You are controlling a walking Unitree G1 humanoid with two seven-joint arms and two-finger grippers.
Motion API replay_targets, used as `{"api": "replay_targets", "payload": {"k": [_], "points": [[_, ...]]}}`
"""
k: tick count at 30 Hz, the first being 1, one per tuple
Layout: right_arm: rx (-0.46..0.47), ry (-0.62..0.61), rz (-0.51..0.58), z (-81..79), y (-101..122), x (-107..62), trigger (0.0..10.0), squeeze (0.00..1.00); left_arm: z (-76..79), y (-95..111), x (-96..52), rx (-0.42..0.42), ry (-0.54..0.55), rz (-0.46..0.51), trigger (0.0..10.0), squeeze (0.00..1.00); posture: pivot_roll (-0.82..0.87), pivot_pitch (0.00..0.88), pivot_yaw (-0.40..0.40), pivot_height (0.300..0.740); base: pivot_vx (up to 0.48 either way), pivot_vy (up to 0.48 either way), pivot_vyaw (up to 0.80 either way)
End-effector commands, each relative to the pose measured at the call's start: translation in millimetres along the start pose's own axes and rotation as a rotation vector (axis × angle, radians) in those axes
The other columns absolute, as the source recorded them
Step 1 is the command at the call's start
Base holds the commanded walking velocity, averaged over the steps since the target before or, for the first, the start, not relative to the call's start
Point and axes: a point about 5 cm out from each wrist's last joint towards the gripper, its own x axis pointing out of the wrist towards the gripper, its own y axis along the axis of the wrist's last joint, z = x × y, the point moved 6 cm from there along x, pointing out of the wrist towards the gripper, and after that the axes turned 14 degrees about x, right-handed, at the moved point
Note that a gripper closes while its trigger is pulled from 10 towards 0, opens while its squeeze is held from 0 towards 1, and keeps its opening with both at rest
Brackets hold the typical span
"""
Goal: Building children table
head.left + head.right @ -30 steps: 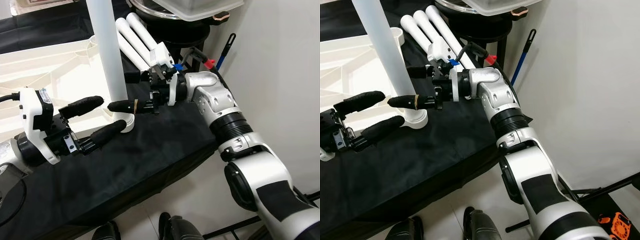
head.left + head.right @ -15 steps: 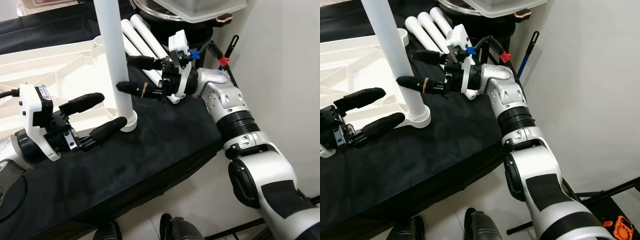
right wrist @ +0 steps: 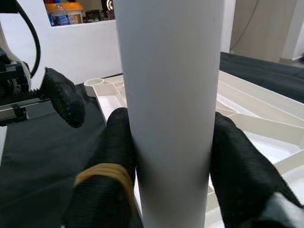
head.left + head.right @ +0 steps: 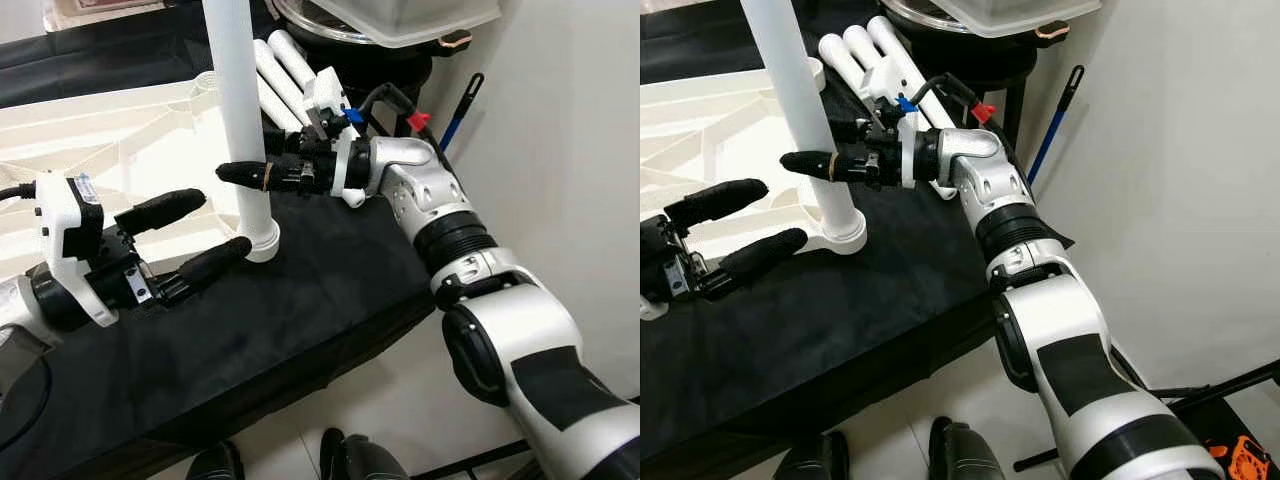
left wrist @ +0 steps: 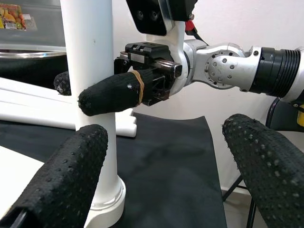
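A white table leg stands upright in the corner socket of the upturned white table top. My right gripper is shut on the leg about a third of the way up, with one finger in front and one behind. In the right wrist view both black fingers press against the leg. My left gripper is open, about level with the right one, not touching the leg. Through its fingers the left wrist view looks at the leg.
Three spare white legs lie on the black cloth behind the right gripper. A dark stand with a clear container is at the back right, a blue-handled tool leans by the white wall. The cloth's edge drops to the floor on the right.
My right gripper stayed at about the same height and closed its fingers around the leg. The left gripper stayed where it was, still open.
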Motion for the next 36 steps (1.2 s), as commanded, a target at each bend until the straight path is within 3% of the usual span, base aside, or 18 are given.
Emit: {"api": "replay_targets", "payload": {"k": [1, 7, 10, 11, 12, 13, 15, 16, 18, 27, 28, 29, 30, 34, 35, 36], "points": [[-0.014, -0.007, -0.017, 0.7, -0.4, 1.5, 0.0, 0.0, 2.9, 2.0, -1.8, 0.016, -0.014, -0.017, 10.0, 0.0, 0.12, 0.222, -0.09, 0.74, 0.0, 0.0, 0.0], [-0.068, -0.137, -0.063, 15.7, -3.1, -3.4, 0.0, 0.0, 2.7, 1.4, -1.6, 0.014, -0.013, -0.017, 10.0, 0.0, 0.11, 0.223, -0.093, 0.74, 0.0, 0.0, 0.0], [-0.137, -0.404, -0.028, 28.9, -5.1, 9.2, 0.0, 0.0, 3.7, -0.4, -0.8, 0.009, -0.015, -0.015, 10.0, 0.0, 0.09, 0.219, -0.093, 0.74, 0.0, 0.0, 0.0], [-0.137, -0.404, -0.028, 28.9, -5.1, 9.2, 0.0, 0.0, 3.7, -0.4, -0.8, 0.009, -0.015, -0.015, 10.0, 0.0, 0.09, 0.219, -0.093, 0.74, 0.0, 0.0, 0.0], [-0.134, -0.564, 0.01, 31.0, -12.7, 15.1, 0.0, 0.0, 3.8, -0.6, -0.4, 0.007, -0.015, -0.01, 10.0, 0.0, 0.08, 0.218, -0.095, 0.74, 0.0, 0.0, 0.0], [-0.134, -0.564, 0.01, 31.0, -12.7, 15.1, 0.0, 0.0, 3.8, -0.6, -0.4, 0.007, -0.015, -0.01, 10.0, 0.0, 0.08, 0.218, -0.095, 0.74, 0.0, 0.0, 0.0], [-0.073, -0.75, 0.098, 20.2, -28.6, 24.1, 0.0, 0.0, 3.7, -1.5, 1.2, 0.004, -0.015, -0.006, 10.0, 0.0, 0.09, 0.217, -0.09, 0.74, 0.0, 0.0, 0.0], [-0.073, -0.75, 0.098, 20.2, -28.6, 24.1, 0.0, 0.0, 3.7, -1.5, 1.2, 0.004, -0.015, -0.006, 10.0, 0.0, 0.09, 0.217, -0.09, 0.74, 0.0, 0.0, 0.0], [-0.075, -0.779, 0.122, 4.4, -41.9, 39.7, 0.0, 0.0, 4.6, -2.8, 2.9, -0.002, -0.021, -0.001, 10.0, 0.0, 0.08, 0.21, -0.083, 0.74, 0.0, 0.0, 0.0], [-0.111, -0.772, 0.117, -9.2, -54.5, 54.6, 0.0, 0.0, 3.7, -3.2, 2.4, 0.002, -0.022, 0.007, 10.0, 0.0, 0.07, 0.192, -0.093, 0.74, 0.0, 0.0, 0.0], [-0.121, -0.781, 0.114, -11.7, -51.2, 52.8, 4.3, 0.0, 3.4, -3.5, 2.4, 0.002, -0.021, 0.007, 10.0, 0.0, 0.07, 0.19, -0.093, 0.74, 0.0, 0.0, 0.0], [-0.127, -0.79, 0.113, -13.7, -49.1, 51.5, 4.3, 0.0, 3.3, -3.8, 2.5, 0.002, -0.02, 0.007, 10.0, 0.0, 0.07, 0.19, -0.093, 0.74, 0.0, 0.0, 0.0], [-0.114, -0.787, 0.117, -14.1, -46.6, 49.0, 10.0, 0.0, 3.3, -4.0, 2.5, 0.002, -0.021, 0.007, 10.0, 0.0, 0.07, 0.19, -0.092, 0.74, 0.0, 0.0, 0.0], [-0.09, -0.774, 0.13, -11.8, -38.4, 40.0, 10.0, 0.0, 2.9, -3.9, 3.1, 0.004, -0.022, 0.01, 10.0, 0.0, 0.07, 0.189, -0.093, 0.74, 0.0, 0.0, 0.0], [-0.092, -0.764, 0.134, -9.1, -34.1, 36.0, 10.0, 1.0, 2.6, -3.6, 3.3, 0.005, -0.022, 0.01, 10.0, 0.0, 0.07, 0.188, -0.092, 0.74, 0.0, 0.0, 0.0], [-0.092, -0.764, 0.134, -9.1, -34.1, 36.0, 10.0, 1.0, 2.6, -3.6, 3.3, 0.005, -0.022, 0.01, 10.0, 0.0, 0.07, 0.188, -0.092, 0.74, 0.0, 0.0, 0.0]]}}
